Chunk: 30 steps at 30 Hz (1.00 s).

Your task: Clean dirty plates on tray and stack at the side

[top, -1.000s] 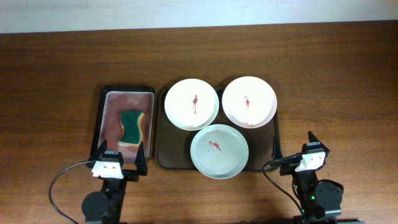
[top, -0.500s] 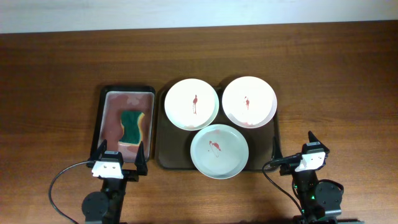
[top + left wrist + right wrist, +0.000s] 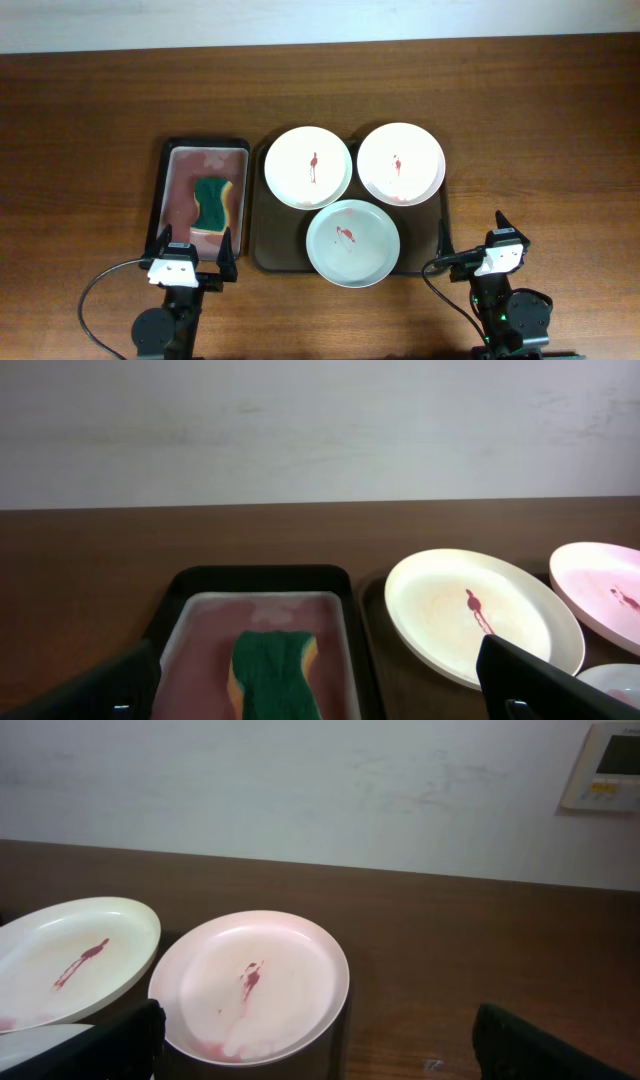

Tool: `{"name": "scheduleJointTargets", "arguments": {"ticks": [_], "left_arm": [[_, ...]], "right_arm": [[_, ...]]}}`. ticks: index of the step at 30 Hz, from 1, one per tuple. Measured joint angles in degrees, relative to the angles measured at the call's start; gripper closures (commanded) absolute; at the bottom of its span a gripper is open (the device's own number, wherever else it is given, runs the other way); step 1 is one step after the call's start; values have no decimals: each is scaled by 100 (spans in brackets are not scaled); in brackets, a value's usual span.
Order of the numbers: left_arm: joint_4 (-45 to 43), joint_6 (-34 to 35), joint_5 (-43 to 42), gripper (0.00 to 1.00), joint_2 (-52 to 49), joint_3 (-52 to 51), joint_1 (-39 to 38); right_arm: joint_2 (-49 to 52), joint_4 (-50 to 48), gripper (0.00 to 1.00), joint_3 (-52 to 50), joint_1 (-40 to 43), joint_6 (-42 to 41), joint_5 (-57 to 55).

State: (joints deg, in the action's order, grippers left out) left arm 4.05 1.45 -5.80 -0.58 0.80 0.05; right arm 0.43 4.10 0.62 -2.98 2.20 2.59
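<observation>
Mint plate (image 3: pixel 352 243): only a sliver at each wrist view's lower edge
Tray (image 3: pixel 275 235): mostly covered — rim and corners show
Left gripper (image 3: pixel 194 248): released, empty
Right gripper (image 3: pixel 472 238): released, empty

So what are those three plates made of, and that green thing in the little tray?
The white plate, pink plate and mint plate look like smooth plastic or melamine, possibly glazed ceramic: even pastel colour, soft sheen, thin rims. The green thing looks like a sponge, with a matte green scouring top over a yellow foam layer that shows at its edge.
</observation>
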Motion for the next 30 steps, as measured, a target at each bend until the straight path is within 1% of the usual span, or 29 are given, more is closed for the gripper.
{"name": "scheduleJointTargets", "arguments": {"ticks": [2, 6, 8, 11, 15, 19, 23, 26, 30], "left_arm": [[-7, 33, -2, 1, 0, 0, 0], [92, 393, 2, 1, 0, 24, 0], [291, 492, 4, 0, -2, 105, 0], [846, 573, 2, 1, -57, 391, 0], [1266, 612, 2, 1, -407, 861, 0], [1641, 614, 28, 1, -1097, 1543, 0], [1950, 636, 66, 1, -2162, 2393, 0], [2212, 634, 72, 1, -3045, 3080, 0], [2702, 634, 76, 0, -4061, 3954, 0]], "right_arm": [[0, 0, 1, 0, 0, 0, 0], [0, -2, 1, 0, 0, 0, 2], [0, -2, 1, 0, 0, 0, 2], [0, -2, 1, 0, 0, -2, 2], [0, -4, 1, 0, 0, -17, 50], [0, 140, 1, 61, 0, -269, 114], [138, 1069, 1, 568, 0, -457, 146], [472, 1451, 1, 1038, 0, -507, 151], [1233, 1998, 1, 1858, 0, -520, 153]]}}
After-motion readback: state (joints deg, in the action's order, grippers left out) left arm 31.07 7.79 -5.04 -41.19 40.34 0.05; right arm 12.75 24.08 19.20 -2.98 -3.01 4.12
